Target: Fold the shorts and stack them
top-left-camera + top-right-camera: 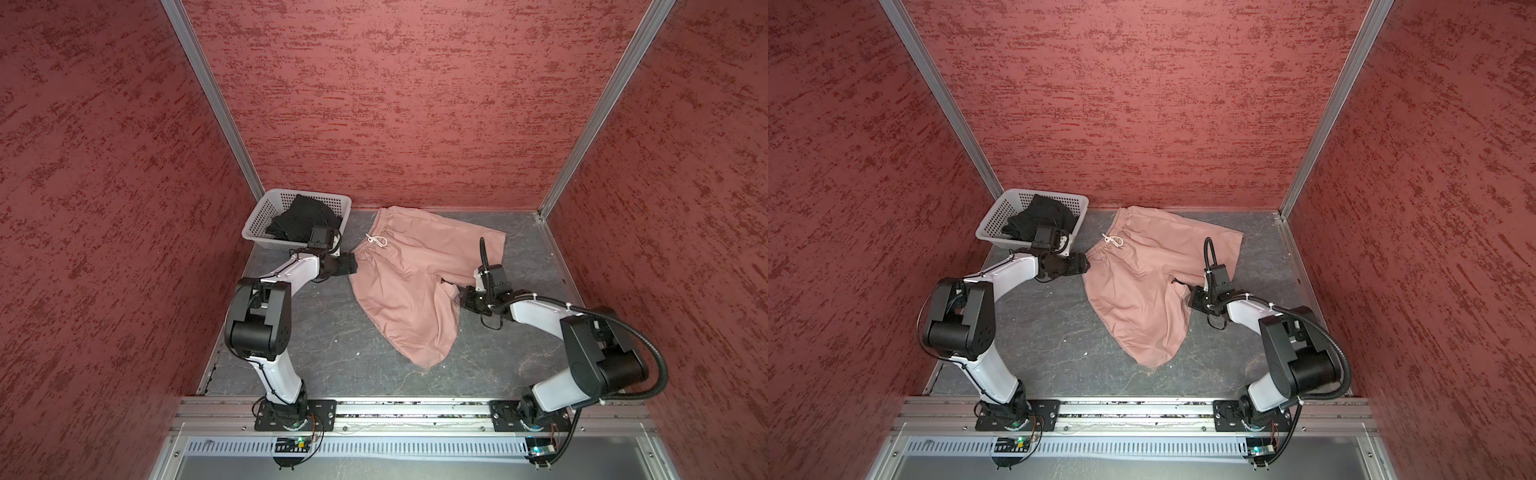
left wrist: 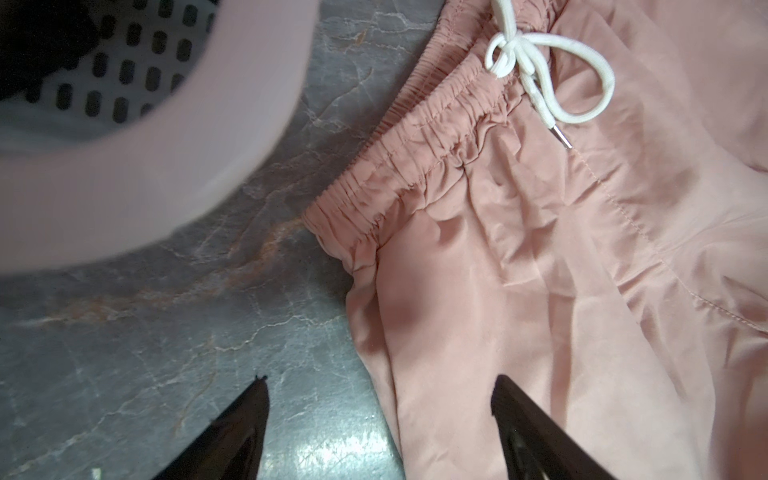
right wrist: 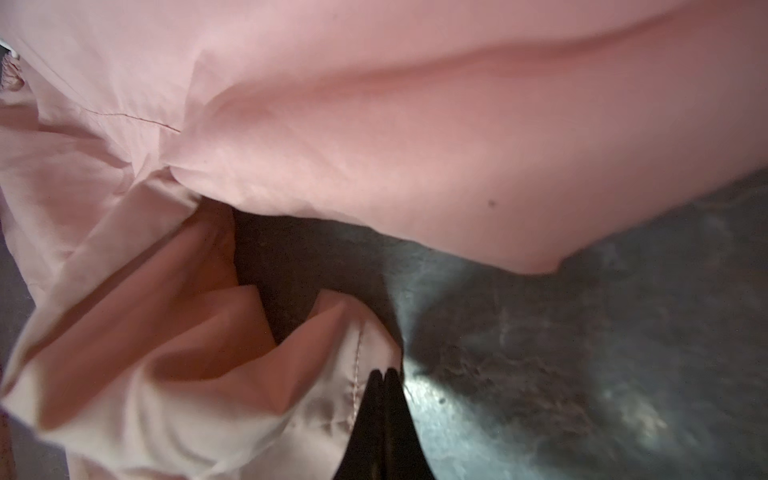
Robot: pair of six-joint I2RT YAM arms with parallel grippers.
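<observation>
The pink shorts [image 1: 415,282] [image 1: 1142,282] lie spread on the grey table, with the waistband and white drawstring [image 2: 540,70] toward the basket. My left gripper [image 1: 353,266] [image 2: 380,382] is open at the waistband's near corner. One finger is over the table and the other is over the pink fabric. My right gripper [image 1: 460,297] [image 3: 382,372] is shut on the hem of the near leg of the pink shorts [image 3: 332,374], by the crotch gap. The black shorts [image 1: 299,220] [image 1: 1038,218] sit bunched in the basket.
A white perforated basket [image 1: 255,226] [image 1: 992,220] stands at the back left corner, right behind my left wrist. Red walls close in the table on three sides. Bare grey tabletop [image 1: 324,332] lies in front of the shorts.
</observation>
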